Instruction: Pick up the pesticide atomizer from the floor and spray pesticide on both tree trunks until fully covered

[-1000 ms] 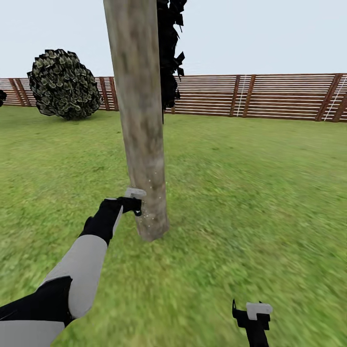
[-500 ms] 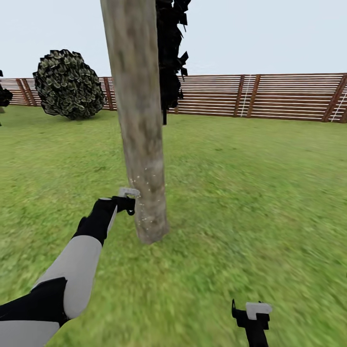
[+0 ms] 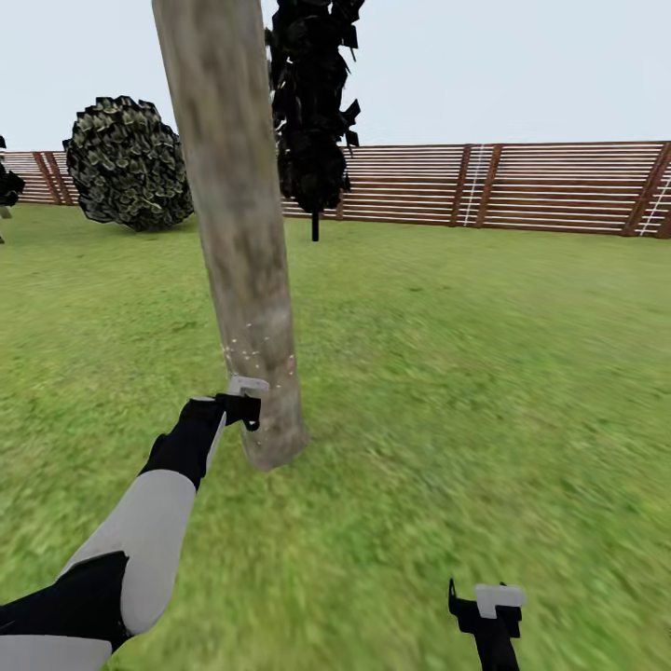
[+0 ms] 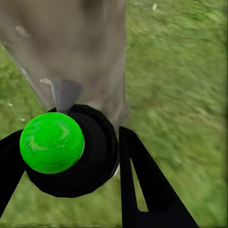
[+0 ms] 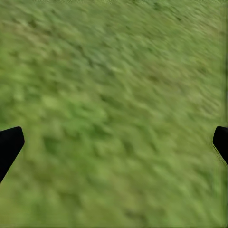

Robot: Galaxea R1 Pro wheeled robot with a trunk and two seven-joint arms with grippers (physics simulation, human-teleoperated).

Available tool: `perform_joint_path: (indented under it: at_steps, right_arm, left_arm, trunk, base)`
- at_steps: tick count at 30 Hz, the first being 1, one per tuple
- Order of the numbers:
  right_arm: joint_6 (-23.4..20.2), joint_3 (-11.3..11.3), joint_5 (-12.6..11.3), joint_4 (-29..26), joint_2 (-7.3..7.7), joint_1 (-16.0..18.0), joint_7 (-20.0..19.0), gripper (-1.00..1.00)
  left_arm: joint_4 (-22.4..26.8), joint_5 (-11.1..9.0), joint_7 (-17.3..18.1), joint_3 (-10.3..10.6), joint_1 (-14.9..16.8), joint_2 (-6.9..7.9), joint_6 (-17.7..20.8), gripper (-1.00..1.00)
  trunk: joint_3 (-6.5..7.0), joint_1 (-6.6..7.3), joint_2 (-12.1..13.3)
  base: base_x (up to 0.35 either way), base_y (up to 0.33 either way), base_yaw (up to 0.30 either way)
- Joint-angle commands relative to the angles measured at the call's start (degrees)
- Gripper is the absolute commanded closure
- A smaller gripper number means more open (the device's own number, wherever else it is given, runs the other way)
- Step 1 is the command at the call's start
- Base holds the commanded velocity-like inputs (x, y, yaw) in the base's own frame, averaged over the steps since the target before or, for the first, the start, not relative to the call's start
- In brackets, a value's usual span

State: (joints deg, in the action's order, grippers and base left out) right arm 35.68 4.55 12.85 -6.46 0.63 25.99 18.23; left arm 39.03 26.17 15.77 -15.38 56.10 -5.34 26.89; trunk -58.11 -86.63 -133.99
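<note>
Grass of the garden (image 3: 485,373) runs back to one slatted wooden fence (image 3: 522,186). One thick tree trunk (image 3: 238,233) rises close ahead, with a scatter of pale pesticide specks (image 3: 247,349) low on its bark. Three other plants stand farther off — one round bush (image 3: 130,163), one thin black-leaved tree (image 3: 312,112) and one dark plant cut off at the far left. The left gripper (image 3: 244,407) sits just beside the trunk base, its fingers (image 4: 142,185) closed around the pesticide atomizer (image 4: 71,149) — a black body with one green ball. The right gripper (image 5: 114,142) hangs low over bare lawn, its fingers spread wide and holding nothing.
</note>
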Motion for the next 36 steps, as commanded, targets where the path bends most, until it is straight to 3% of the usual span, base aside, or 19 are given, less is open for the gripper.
perform_joint_path:
  at_steps: [1,19,36]
  right_arm:
    - [0.1,0.5,0.6,0.0,-0.01,0.0,0.1,-1.00]
    - [0.1,0.4,0.6,0.0,-0.01,0.0,0.1,-1.00]
    - [0.1,0.4,0.6,0.0,-0.01,0.0,0.1,-1.00]
  left_arm:
    - [0.0,0.5,0.5,-0.4,-0.3,-0.11,0.2,1.00]
    - [-0.1,0.4,-1.5,-0.6,-1.1,-0.19,0.1,1.00]
    - [-0.1,0.4,-1.5,-0.7,-1.1,-0.18,0.1,1.00]
  trunk:
    - [-0.05,0.01,0.0]
    - [-0.05,0.01,0.0]
    - [-0.05,0.01,0.0]
  base:
    - [0.029,-0.278,0.217]
    - [0.102,-0.278,0.272]
    - [0.028,-0.278,0.055]
